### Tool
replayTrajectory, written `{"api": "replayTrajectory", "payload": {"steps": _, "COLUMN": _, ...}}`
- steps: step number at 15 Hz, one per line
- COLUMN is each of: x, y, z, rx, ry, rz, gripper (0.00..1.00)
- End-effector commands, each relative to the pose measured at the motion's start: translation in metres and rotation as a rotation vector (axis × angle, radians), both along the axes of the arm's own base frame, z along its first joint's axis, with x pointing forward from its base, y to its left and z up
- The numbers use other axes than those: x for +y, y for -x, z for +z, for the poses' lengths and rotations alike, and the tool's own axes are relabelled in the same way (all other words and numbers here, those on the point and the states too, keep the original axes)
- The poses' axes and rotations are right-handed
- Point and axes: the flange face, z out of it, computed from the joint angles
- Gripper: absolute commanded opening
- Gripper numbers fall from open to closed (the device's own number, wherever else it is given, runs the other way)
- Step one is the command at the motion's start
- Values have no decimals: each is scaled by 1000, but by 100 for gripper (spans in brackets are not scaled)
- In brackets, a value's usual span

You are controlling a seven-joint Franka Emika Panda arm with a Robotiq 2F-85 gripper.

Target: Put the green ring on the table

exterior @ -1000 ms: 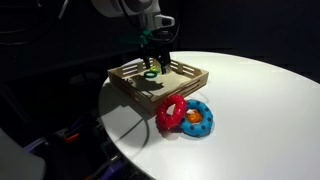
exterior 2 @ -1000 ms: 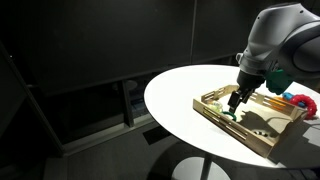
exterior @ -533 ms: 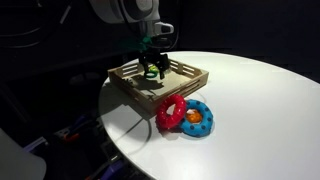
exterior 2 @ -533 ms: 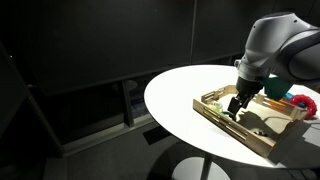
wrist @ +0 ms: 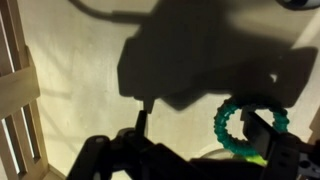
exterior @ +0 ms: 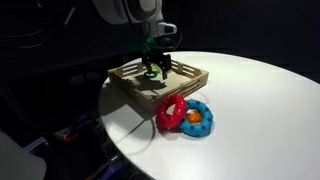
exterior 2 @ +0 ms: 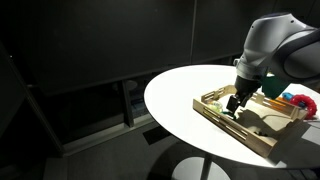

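Hanging low inside the wooden tray (exterior: 128,84) (exterior 2: 268,141), the gripper (exterior: 155,66) (wrist: 198,112) keeps its jaws wide apart in the wrist view. The green ring (exterior: 152,71) (wrist: 221,126) is at one finger (wrist: 262,128), which crosses over the ring's hole. The other finger stands well apart from it. I cannot tell if the ring hangs on this finger or lies on the tray floor. The tray stands on the table (exterior: 255,90) (exterior 2: 178,95). Beside the tray, on the table, a red ring (exterior: 168,114) leans against a blue ring (exterior: 203,120).
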Motion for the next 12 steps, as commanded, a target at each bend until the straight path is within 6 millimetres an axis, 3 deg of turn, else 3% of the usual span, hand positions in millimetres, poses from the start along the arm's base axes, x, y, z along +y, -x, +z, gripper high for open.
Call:
{"api": "replayTrajectory", "payload": {"steps": 1, "x": 1, "y": -9, "z": 0, "rx": -15, "ry": 13, "rz": 6, "gripper": 64}}
{"api": "replayTrajectory", "payload": {"steps": 8, "x": 2, "y": -12, "z": 2, "rx": -18, "ry": 16, "rz": 8, "gripper": 8}}
{"api": "replayTrajectory", "payload": {"steps": 10, "x": 2, "y": -13, "z": 5, "rx": -21, "ry": 20, "rz": 9, "gripper": 1}}
{"api": "replayTrajectory", "payload": {"steps": 12, "x": 0, "y": -14, "z": 9, "rx": -22, "ry": 21, "rz": 0, "gripper": 5}}
